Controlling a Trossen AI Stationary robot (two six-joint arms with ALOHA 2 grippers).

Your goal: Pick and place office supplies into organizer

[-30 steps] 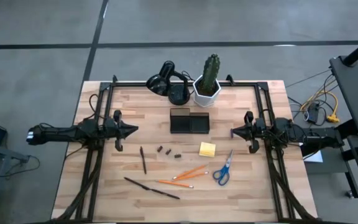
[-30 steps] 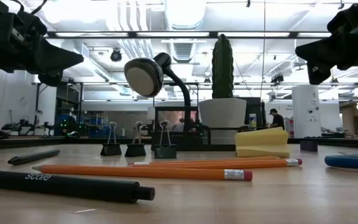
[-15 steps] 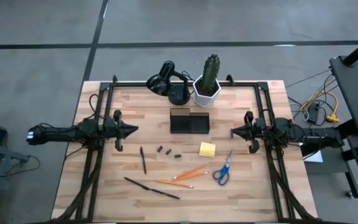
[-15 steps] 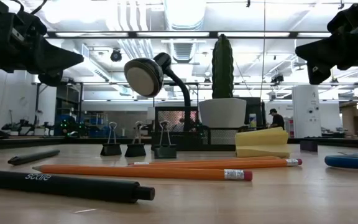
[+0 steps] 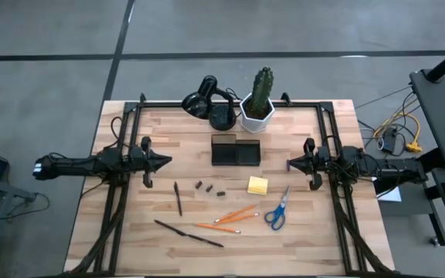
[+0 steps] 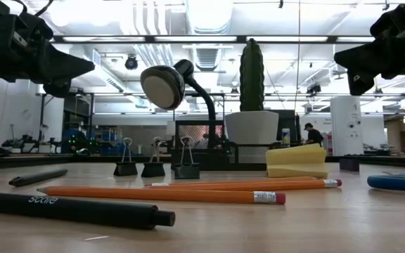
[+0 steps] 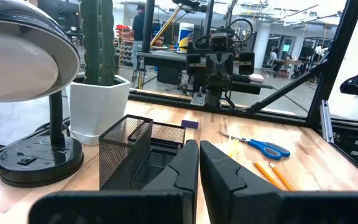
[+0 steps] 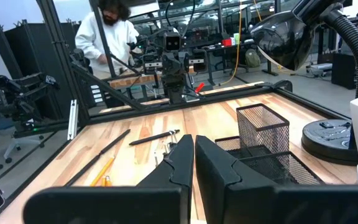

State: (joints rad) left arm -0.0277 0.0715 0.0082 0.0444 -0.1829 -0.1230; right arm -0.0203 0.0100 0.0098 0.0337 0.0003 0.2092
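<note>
The organizer (image 5: 236, 150) is sitting at the table's (image 5: 315, 239) middle toward the back, a black mesh tray with two compartments; what they hold cannot be made out. Just behind it the lamp (image 5: 207, 102) and the cactus pot (image 5: 258, 110) are standing side by side. In front of the organizer the supplies are lying spread on the wood. The sticky pad (image 5: 258, 185) is resting near the tray's right front corner, with the scissors (image 5: 277, 210) just beyond it to the right. The three pencils (image 5: 230, 217) are lying crossed near the scissors, toward the front edge. Three small binder clips (image 5: 209, 188) are sitting in a row left of the pad, one short pen (image 5: 178, 198) beside them and a longer pen (image 5: 188, 233) nearer the front. The left gripper (image 5: 166, 161) is hovering above the table at the left, level with the organizer, its fingers pressed together and holding nothing. The right gripper (image 5: 290, 164) is hovering opposite at the right, likewise closed and empty, pointing inward toward the tray. Both are staying well apart from every supply.
</note>
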